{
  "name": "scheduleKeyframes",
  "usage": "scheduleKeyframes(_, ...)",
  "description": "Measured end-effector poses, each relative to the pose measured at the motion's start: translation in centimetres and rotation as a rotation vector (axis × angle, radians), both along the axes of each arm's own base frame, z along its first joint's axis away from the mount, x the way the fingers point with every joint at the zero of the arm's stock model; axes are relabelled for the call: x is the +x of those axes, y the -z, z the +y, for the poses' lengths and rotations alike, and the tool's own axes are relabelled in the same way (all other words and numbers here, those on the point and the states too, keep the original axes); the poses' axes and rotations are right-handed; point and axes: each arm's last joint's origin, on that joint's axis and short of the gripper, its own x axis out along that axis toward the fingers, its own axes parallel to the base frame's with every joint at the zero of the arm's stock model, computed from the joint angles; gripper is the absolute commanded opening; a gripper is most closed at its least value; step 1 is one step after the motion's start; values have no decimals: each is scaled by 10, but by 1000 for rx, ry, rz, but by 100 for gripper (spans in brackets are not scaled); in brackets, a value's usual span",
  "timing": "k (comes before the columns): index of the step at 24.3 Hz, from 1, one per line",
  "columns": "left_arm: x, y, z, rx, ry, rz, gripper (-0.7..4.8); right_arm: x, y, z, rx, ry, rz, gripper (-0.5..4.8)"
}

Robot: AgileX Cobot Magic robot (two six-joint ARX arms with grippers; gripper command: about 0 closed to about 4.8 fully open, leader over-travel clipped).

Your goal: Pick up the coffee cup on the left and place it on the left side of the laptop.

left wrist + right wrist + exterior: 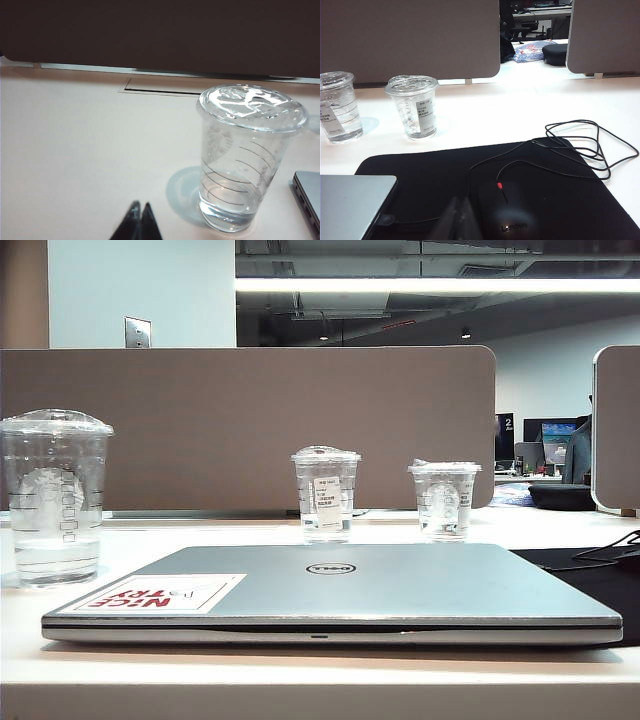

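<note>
Clear plastic coffee cup (246, 155) is standing ungrasped beside the laptop (340, 595); your left gripper (140, 214), clenched empty, and right gripper (458, 212), also closed, are hanging back.

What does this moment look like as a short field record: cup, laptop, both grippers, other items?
coffee cup: upright, lidded, on the table left of the laptop
laptop: closed, flat
left gripper: shut, empty, near the cup, not touching
right gripper: shut, empty, above the black mat
other cups: labelled cup, squat cup, behind the laptop
mouse: on mat, wired
</note>
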Motion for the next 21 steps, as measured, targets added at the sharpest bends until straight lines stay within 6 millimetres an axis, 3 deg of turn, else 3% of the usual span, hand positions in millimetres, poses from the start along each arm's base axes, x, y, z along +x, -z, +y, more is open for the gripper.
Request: scheduleKeyframes(21, 0, 0, 0, 1, 15, 0, -5, 0, 0, 0, 0, 0, 0, -5)
